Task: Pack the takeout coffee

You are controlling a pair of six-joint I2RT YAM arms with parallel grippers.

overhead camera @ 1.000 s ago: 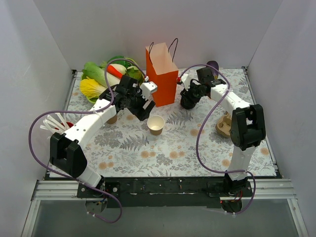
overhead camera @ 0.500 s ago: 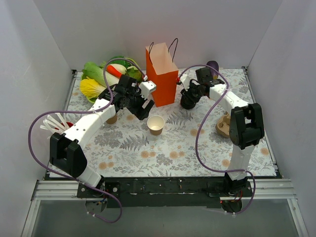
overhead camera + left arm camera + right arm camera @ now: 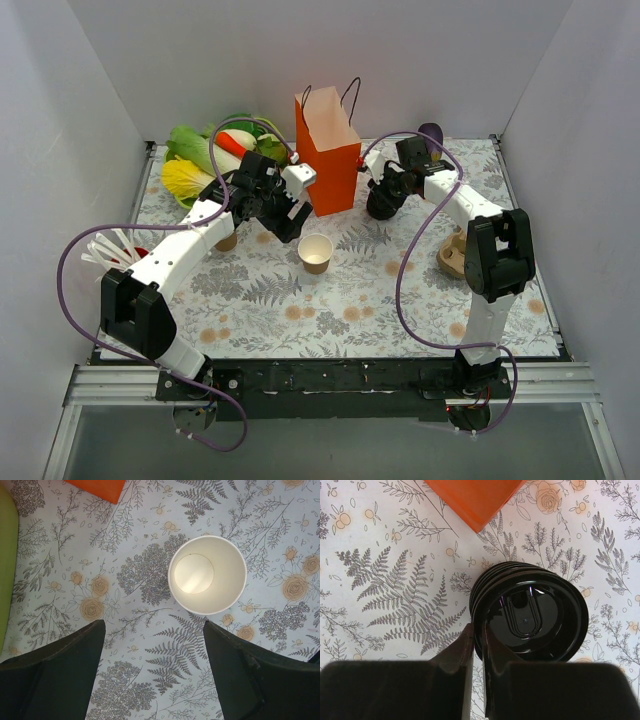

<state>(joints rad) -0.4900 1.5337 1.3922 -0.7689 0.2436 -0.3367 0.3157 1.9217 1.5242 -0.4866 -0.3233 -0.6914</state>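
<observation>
Two white arms flank the tall orange paper bag [image 3: 328,150] standing open on the fern-printed tablecloth [image 3: 350,300]. The left gripper [image 3: 152,672], jaws spread wide, hovers over a lidless brown kraft-paper cup [image 3: 316,252] just in front of the bag. Right of the bag, the right gripper [image 3: 479,645] seems nearly closed on the rim of a stack of round black plastic lids [image 3: 530,616], though contact is unclear.
</observation>
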